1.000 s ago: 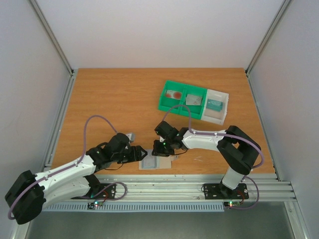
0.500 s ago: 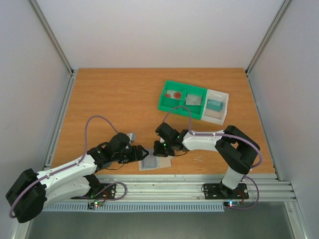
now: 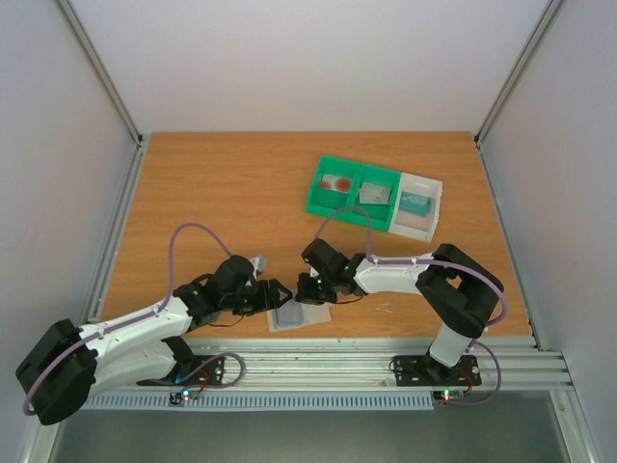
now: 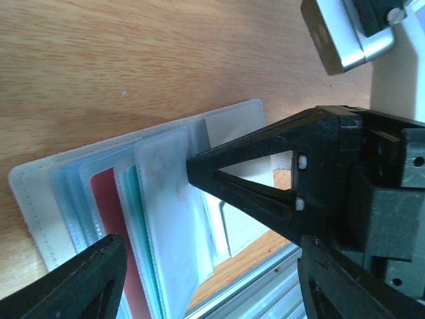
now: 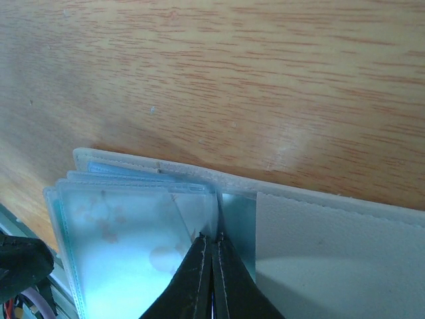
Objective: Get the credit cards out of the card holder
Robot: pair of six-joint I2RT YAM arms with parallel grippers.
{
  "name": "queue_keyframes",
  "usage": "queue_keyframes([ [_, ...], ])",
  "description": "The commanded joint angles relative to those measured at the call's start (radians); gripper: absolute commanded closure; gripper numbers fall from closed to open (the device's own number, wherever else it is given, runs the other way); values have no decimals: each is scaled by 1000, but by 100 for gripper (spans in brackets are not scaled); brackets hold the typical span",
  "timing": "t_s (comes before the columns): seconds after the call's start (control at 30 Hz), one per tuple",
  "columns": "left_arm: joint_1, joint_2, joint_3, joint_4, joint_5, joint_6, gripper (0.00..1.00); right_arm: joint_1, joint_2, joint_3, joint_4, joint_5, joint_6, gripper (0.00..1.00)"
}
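Observation:
The card holder (image 3: 299,316) lies open near the table's front edge, its translucent sleeves fanned out. In the left wrist view the holder (image 4: 40,193) shows a red card (image 4: 109,219) and a teal card (image 4: 136,219) inside the sleeves. My left gripper (image 3: 277,295) is open, and its fingers (image 4: 252,179) straddle the sleeves' left edge (image 4: 156,209). My right gripper (image 3: 310,292) is shut, with its tips (image 5: 212,249) pressed at the fold of the holder (image 5: 319,232) between the sleeves and the white cover.
A green two-compartment bin (image 3: 318,204) at the back right holds a red-marked card (image 3: 335,182) and a greyish card (image 3: 375,194). The white tray (image 3: 424,228) beside it holds a teal card (image 3: 416,204). The metal rail runs just beyond the holder's near edge.
My left gripper has moved right, up to the holder's sleeves. My right gripper has shifted slightly and stays at the holder.

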Motion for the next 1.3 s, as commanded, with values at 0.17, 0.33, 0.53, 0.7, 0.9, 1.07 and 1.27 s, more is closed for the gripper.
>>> queue_keyframes([
  [0.17,5,-2,-17,123,36,-34,28,9,7,-42,-1,15,21,99],
  [0.33,6,24,-24,157,28,-26,28,10,9,-40,3,10,23,99],
  [0.53,5,59,-26,146,21,-13,28,10,12,-47,15,6,32,99],
  [0.7,5,58,-30,139,13,-12,28,10,9,-52,19,8,35,99],
  [0.9,5,83,-28,152,22,-12,28,10,9,-54,23,11,41,99],
  [1.07,5,98,-29,157,25,-15,29,9,10,-59,29,10,47,99],
  [1.27,5,97,-29,184,47,-27,31,10,-3,-79,48,20,65,99],
])
